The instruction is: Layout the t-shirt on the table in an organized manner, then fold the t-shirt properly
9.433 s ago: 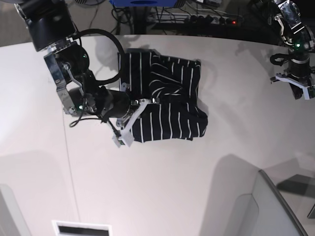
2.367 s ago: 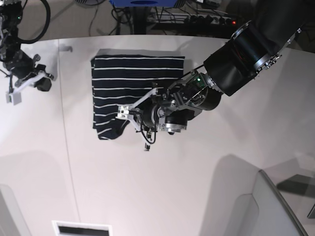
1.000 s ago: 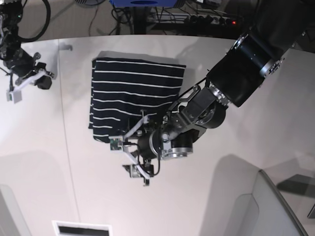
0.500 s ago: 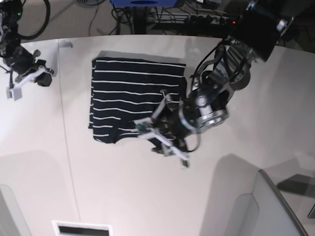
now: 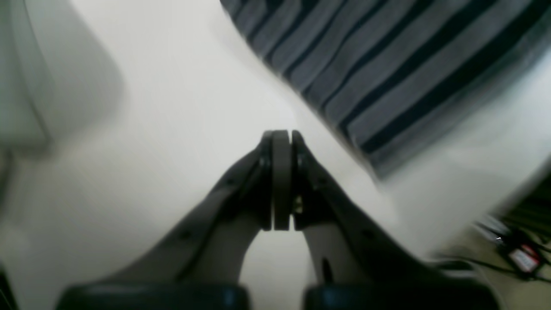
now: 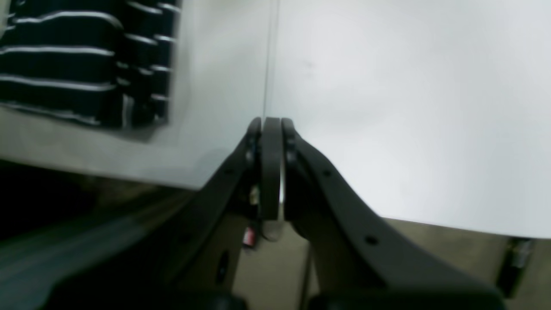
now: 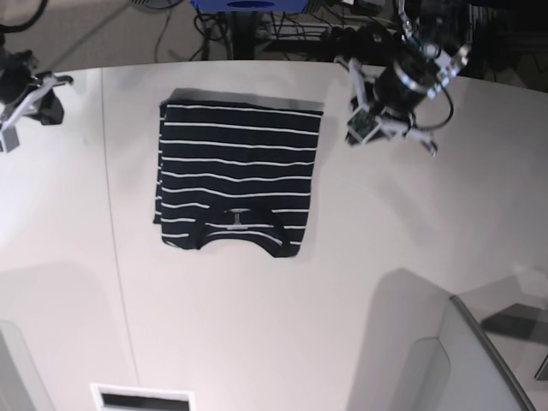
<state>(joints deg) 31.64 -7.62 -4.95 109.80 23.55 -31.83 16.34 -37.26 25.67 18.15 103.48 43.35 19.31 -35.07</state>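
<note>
Now both end effectors, left [image 7: 368, 128] and right [image 7: 17, 128], sit pressed together, empty; the t-shirt [image 7: 235, 180] looks soft, floppy, best pinched at a corner hem

beyond the far curved edge of the work surface the floor is dark and cluttered with cables [image 7: 300, 34]. a power strip [image 7: 377, 34] with a small red light lies there, and a blue object [image 7: 248, 4] sits at the top. a grey panel [image 7: 467, 360] stands at the lower right corner, casting soft shadows. a white slotted box [image 7: 141, 398] shows at the bottom.
</note>
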